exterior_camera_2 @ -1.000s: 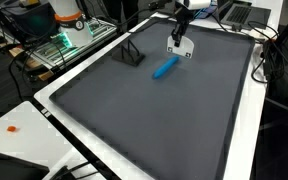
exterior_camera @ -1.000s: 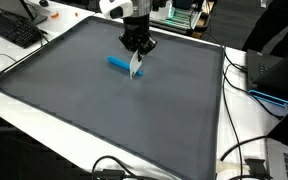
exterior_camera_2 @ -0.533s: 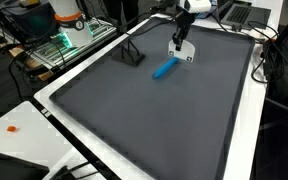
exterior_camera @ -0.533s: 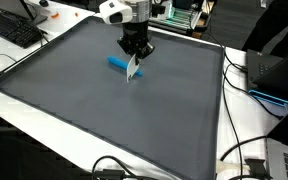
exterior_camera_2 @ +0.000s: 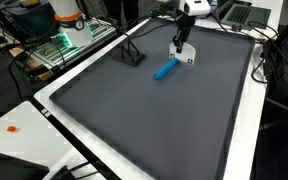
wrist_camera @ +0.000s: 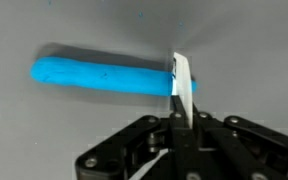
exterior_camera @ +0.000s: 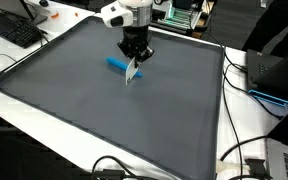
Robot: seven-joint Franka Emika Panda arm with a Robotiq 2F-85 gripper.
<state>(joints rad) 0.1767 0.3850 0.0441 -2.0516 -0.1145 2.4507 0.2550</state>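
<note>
- far left in an exterior view, a black keyboard sits on the white desk, well apart from the work, so i leave it out of my thinking.
- the grey mat fills the middle, and a small black stand sits on it to the left of the action, near but not touching anything i handle.
- next comes the blue bar, lying flat on the mat. in the wrist view it runs left to right, and its right end is the part that matters.
- at that right end a thin white plate stands upright on edge. seen from the wrist, it crosses the bar's tip, touching it or very nearly. i cannot tell whether its lower edge rests on the mat.
- over the plate, the gripper has its jaws pinched right down on the plate's upper part. no gap shows on either side from the wrist.
- my judgement is that the step in hand is working the plate against the bar's end. to do it well i would hold the plate square to the bar so it cannot slide off the tip.
- i would also hold the wrist level so the thin plate does not twist in the pinch.
- i would go slow and light, since a plate this thin looks likely to flex or skid if pressed hard.
- far right, cables lie beside the mat's edge, well apart.
</note>
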